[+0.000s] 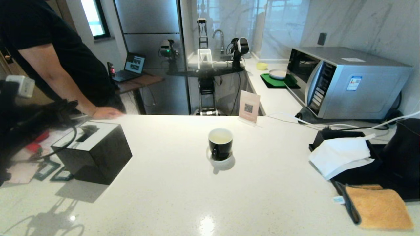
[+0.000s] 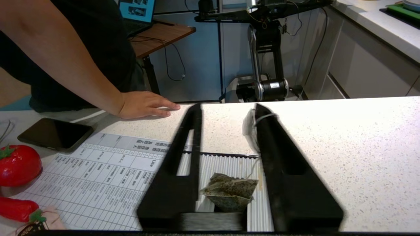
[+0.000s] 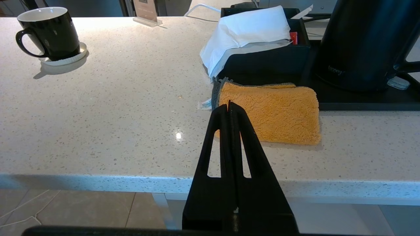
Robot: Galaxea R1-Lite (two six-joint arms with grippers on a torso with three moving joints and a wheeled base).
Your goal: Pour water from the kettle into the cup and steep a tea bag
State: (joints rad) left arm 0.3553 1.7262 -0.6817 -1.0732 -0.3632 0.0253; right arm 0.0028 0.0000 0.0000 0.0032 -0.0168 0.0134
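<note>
My left gripper [image 2: 227, 108] stands open over a ribbed white surface [image 2: 226, 164] at the counter's left end. A wet, dark tea bag [image 2: 229, 193] sits low between its fingers, touching neither. Its thin string runs up to the pale tag [image 2: 251, 131], which clings to the inner side of one fingertip. The glossy black cup [image 1: 220, 144] stands on its white saucer [image 1: 226, 162] mid-counter, holding pale yellow-green water. The black kettle [image 1: 405, 150] stands at the far right. My right gripper [image 3: 229, 104] is shut and empty, hanging off the counter's front edge before an orange cloth [image 3: 269, 111].
A person leans in at the left with a hand [image 2: 144, 105] flat on the counter. A phone [image 2: 54, 132], a printed sheet [image 2: 108, 177] and red toy fruit [image 2: 18, 164] lie by it. A black cube box [image 1: 95, 150], a tissue tray [image 1: 341, 150] and a microwave [image 1: 344, 82] stand around.
</note>
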